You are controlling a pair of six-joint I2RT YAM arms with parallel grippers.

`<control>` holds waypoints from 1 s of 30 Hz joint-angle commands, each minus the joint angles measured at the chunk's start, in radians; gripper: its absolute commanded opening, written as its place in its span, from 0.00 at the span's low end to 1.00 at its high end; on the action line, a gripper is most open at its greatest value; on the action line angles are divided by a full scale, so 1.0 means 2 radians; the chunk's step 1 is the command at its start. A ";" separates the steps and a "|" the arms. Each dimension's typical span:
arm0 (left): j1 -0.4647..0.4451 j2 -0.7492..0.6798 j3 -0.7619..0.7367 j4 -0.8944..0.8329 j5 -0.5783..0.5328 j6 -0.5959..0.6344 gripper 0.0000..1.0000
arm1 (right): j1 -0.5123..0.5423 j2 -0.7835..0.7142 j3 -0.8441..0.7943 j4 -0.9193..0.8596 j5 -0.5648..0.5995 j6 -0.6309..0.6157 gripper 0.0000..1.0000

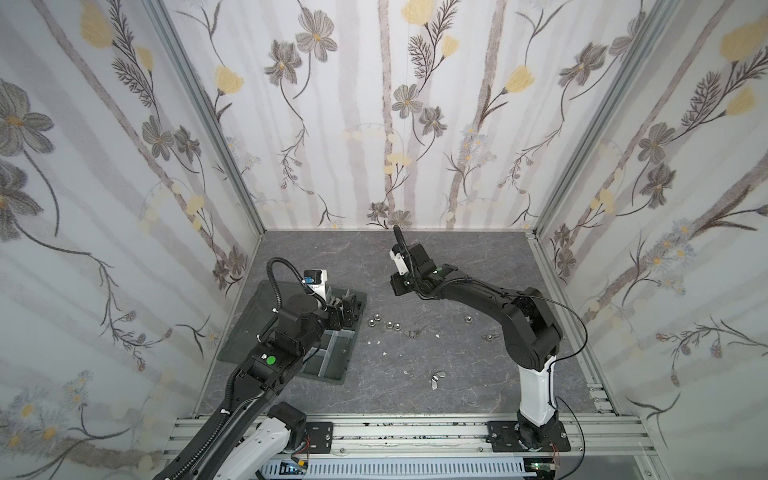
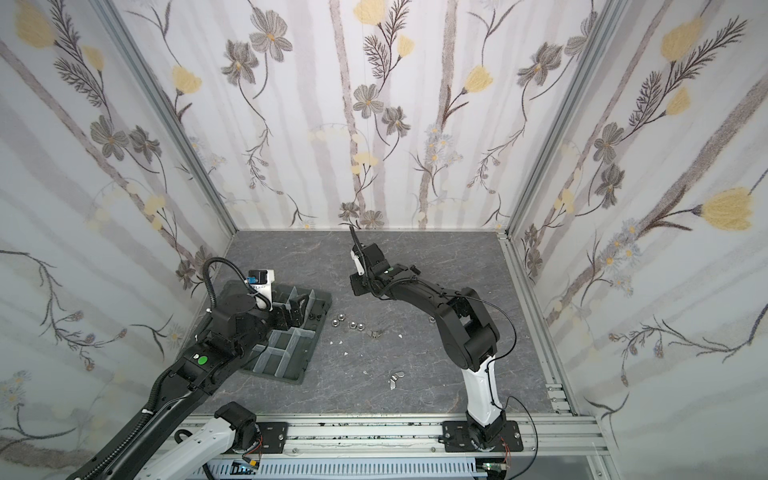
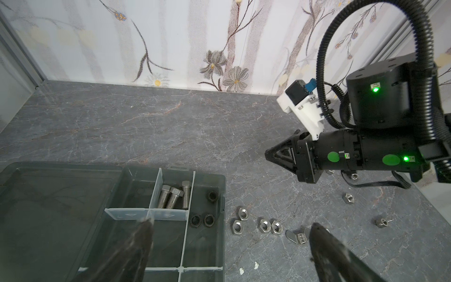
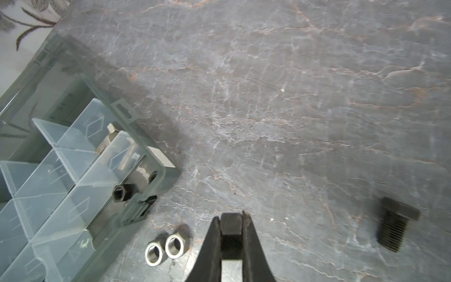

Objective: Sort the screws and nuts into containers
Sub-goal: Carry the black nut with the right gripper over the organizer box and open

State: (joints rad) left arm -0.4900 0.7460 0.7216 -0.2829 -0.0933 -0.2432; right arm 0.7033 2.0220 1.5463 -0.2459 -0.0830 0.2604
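Now, left claw (image 3: 230,221) wide open, empty, high over the tray; right claw (image 4: 231,217) tight on dark piece (image 4: 231,224).

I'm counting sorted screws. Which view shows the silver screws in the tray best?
The left wrist view: three silver screws lie side by side, unobstructed. The right wrist view shows them partly behind translucent dividers; both top views are too distant to make them out.

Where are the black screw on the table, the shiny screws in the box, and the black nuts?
Black screw (image 4: 392,229): right wrist view, on its threads.
Shiny screws (image 3: 173,201): left wrist view, middle screw's shank.
Black nuts (image 3: 211,200): left wrist view, lone nut's side.
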 commanded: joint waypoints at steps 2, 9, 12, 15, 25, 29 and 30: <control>0.001 -0.004 -0.003 0.019 -0.010 -0.001 1.00 | 0.020 0.017 0.022 -0.007 -0.020 0.002 0.04; 0.000 -0.009 -0.003 0.017 -0.015 -0.001 1.00 | 0.052 0.041 0.045 -0.005 -0.036 0.006 0.05; 0.000 -0.011 -0.003 0.018 -0.012 -0.001 1.00 | 0.055 0.049 0.052 -0.002 -0.045 0.008 0.05; 0.000 -0.012 -0.005 0.019 -0.013 -0.003 1.00 | 0.074 0.058 0.061 0.000 -0.058 0.013 0.05; 0.000 -0.013 -0.003 0.015 -0.015 -0.002 1.00 | 0.091 0.100 0.112 -0.003 -0.076 0.024 0.06; 0.000 -0.013 -0.002 0.014 -0.017 -0.001 1.00 | 0.091 0.116 0.129 -0.004 -0.078 0.027 0.11; 0.000 -0.013 -0.003 0.014 -0.017 0.000 1.00 | 0.091 0.119 0.132 -0.004 -0.077 0.028 0.13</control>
State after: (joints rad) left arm -0.4900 0.7208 0.7147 -0.2806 -0.1162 -0.2432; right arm 0.8875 2.2467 1.7939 -0.2569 -0.2264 0.3061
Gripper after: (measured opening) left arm 0.998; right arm 0.128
